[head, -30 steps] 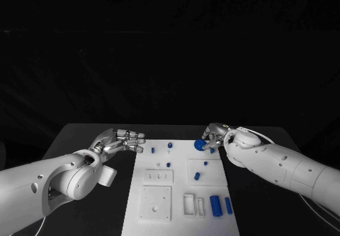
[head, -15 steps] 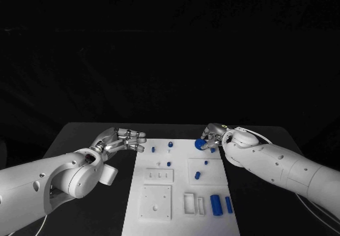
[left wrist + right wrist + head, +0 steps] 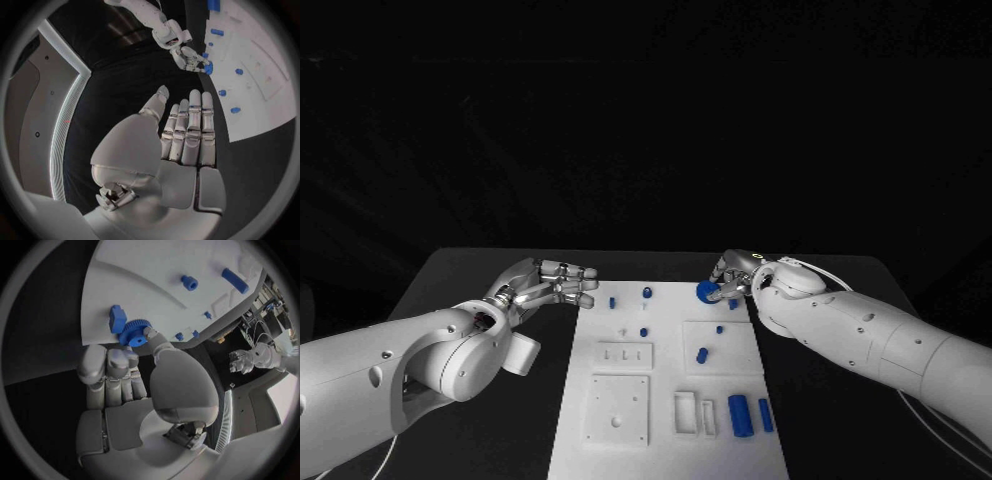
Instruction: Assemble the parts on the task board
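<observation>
The white task board (image 3: 629,415) lies in the middle of the black table. At its far right corner my right hand (image 3: 737,275) pinches a blue gear (image 3: 708,292) between thumb and fingers, just over the board's edge. In the right wrist view the gear (image 3: 132,333) sits at the fingertips, next to a blue block (image 3: 117,318) on the board. My left hand (image 3: 554,282) hovers off the board's far left corner with nothing in it. Its fingers (image 3: 187,131) are stretched out flat.
Small blue pegs (image 3: 648,294) stand on the far half of the board, with another blue piece (image 3: 701,355) near the middle. Two long blue pieces (image 3: 738,416) lie at the near right. Bare black table (image 3: 834,420) runs along both sides of the board.
The left arm has stayed in place. The right hand keeps the gear at the same spot.
</observation>
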Robot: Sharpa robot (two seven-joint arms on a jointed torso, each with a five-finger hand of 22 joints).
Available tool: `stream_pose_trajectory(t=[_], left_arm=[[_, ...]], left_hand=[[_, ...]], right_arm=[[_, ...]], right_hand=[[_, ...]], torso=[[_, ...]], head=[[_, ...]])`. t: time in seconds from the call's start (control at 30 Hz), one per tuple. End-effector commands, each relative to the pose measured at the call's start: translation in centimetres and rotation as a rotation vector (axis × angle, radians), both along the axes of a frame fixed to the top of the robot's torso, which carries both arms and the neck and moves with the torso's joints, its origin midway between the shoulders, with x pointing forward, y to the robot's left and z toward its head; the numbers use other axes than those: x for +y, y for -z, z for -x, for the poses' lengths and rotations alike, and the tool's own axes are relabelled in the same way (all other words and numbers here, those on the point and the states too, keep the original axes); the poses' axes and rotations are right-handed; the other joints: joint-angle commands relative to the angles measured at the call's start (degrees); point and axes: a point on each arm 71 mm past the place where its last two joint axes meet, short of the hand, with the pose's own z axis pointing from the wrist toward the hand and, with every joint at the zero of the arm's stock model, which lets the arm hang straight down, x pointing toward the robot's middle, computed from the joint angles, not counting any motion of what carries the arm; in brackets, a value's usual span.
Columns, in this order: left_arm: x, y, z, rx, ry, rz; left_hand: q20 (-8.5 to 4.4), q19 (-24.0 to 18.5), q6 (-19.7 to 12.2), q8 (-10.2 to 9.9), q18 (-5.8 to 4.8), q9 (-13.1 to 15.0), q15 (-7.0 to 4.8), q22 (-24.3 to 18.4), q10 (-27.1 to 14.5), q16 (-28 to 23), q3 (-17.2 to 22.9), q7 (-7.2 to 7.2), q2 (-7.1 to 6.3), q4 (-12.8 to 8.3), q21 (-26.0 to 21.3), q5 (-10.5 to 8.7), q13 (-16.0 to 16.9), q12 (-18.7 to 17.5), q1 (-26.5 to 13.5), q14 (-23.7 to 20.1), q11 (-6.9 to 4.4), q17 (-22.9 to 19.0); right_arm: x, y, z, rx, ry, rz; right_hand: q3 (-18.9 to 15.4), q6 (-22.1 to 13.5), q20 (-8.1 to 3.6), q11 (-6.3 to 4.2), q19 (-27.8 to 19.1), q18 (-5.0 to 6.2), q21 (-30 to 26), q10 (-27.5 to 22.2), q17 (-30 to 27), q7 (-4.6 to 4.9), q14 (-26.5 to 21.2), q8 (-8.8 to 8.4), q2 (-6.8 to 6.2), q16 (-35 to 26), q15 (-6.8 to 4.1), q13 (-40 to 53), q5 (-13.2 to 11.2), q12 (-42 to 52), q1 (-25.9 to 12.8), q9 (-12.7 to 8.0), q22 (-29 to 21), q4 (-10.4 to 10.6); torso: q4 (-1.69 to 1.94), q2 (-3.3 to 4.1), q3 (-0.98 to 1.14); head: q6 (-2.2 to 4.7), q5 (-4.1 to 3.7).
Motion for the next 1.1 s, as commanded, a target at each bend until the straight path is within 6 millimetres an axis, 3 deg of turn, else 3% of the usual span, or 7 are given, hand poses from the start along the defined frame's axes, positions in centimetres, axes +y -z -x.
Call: stream_pose_trajectory(t=[0.03, 0.37, 0.63, 1.1], left_arm=[[-0.4, -0.1, 0.0, -0.002, 0.022, 0.006], [-0.6, 0.0, -0.1, -0.001, 0.025, 0.004], [-0.6, 0.0, -0.2, -0.001, 0.025, 0.003], [-0.3, 0.0, -0.2, -0.002, 0.017, 0.002]], left_hand=[[0.01, -0.49, -0.22, 0.0, -0.23, 0.09, 0.34, 0.0, -0.5, 0.18, -0.22, -0.03, 0.64, -0.13, 0.3, 0.29, 0.09, 0.05, 0.08, 0.05, -0.09, -0.02], [0.03, -0.53, -0.24, 0.0, -0.23, 0.09, 0.37, -0.01, -0.53, 0.16, -0.26, -0.01, 0.66, -0.07, 0.33, 0.28, 0.1, 0.05, 0.01, 0.01, -0.08, -0.03], [0.02, -0.54, -0.23, 0.0, -0.22, 0.09, 0.36, -0.02, -0.55, 0.15, -0.24, -0.01, 0.66, -0.12, 0.34, 0.32, 0.1, 0.05, 0.07, -0.01, -0.08, -0.03], [0.02, -0.54, -0.23, 0.0, -0.22, 0.09, 0.36, -0.02, -0.55, 0.15, -0.24, -0.01, 0.66, -0.12, 0.34, 0.32, 0.1, 0.05, 0.07, -0.01, -0.08, -0.03]], right_arm=[[0.3, 0.5, 0.1, 0.029, -0.018, 0.0], [0.9, 0.7, 0.2, 0.024, -0.023, 0.018], [1.1, 0.5, 0.3, -0.006, -0.022, 0.034], [3.1, -1.6, 1.5, -0.174, -0.066, 0.032]], right_hand=[[1.0, 1.36, 0.07, -0.28, 2.12, 0.05, 0.32, 0.26, 0.12, -0.27, 0.26, -0.27, -0.05, -0.43, -0.26, 0.14, 0.33, 0.13, -0.7, 0.14, 7.18, -0.17], [4.34, 5.22, -0.44, -0.98, 2.05, -0.3, 0.61, 0.61, 0.41, -1.33, 0.38, -0.25, 0.19, -0.63, -0.75, 0.48, -0.7, 0.2, -1.47, 0.23, 7.22, -1.86], [10.95, 6.93, -0.61, -1.3, 2.07, -0.44, 1.15, 1.03, 0.7, -1.6, 0.46, -0.25, 0.01, -0.5, -0.92, 1.05, 1.52, 0.59, -2.57, 0.25, 7.3, -4.28], [13.04, 8.62, -0.98, -1.67, 2.24, -0.66, 2.43, 2.1, 0.85, -2.09, 0.52, -0.22, -0.26, -0.38, -1.27, 1.83, 2.73, 1.29, -3.64, 0.27, 7.55, -4.58]], torso=[[0.02, 0.04, 0.01], [-0.08, 0.09, 0.05], [0.0, -0.03, 0.04], [-0.18, -0.05, 0.09]], head=[[-0.06, -0.08], [-0.37, -0.1], [-0.47, -0.06], [0.0, 0.22]])
